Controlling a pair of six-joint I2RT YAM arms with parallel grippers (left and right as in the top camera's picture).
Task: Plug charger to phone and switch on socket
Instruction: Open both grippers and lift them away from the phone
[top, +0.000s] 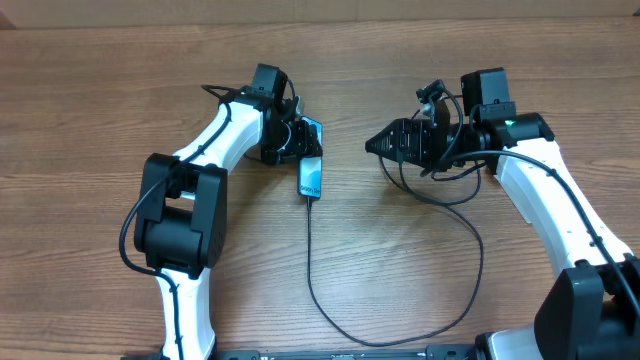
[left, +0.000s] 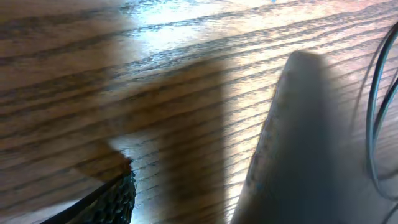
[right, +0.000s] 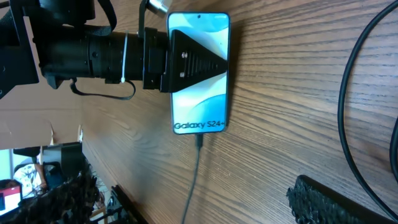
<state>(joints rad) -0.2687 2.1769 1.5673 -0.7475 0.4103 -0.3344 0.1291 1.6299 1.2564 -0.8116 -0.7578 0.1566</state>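
Note:
The phone (top: 311, 178) is at the table's middle, its blue "Galaxy S24+" screen plain in the right wrist view (right: 199, 109). The charger's thin black cable (top: 310, 260) is plugged into its bottom end (right: 199, 140), loops right and runs up toward the right arm, where its far end is hidden. My left gripper (top: 298, 140) is at the phone's top, one finger across the upper screen (right: 196, 62). In the left wrist view the jaws (left: 186, 205) show bare table between one finger and a blurred grey shape (left: 298, 143). My right gripper (top: 378, 145) is open and empty, right of the phone (right: 205, 208). The socket is out of view.
The wooden table (top: 100, 120) fills the views. The cable's loop (top: 478, 250) lies on the table in front of the right arm. Black wires (top: 440, 185) hang under the right wrist. A table edge and clutter beyond it show at the left of the right wrist view (right: 37, 186).

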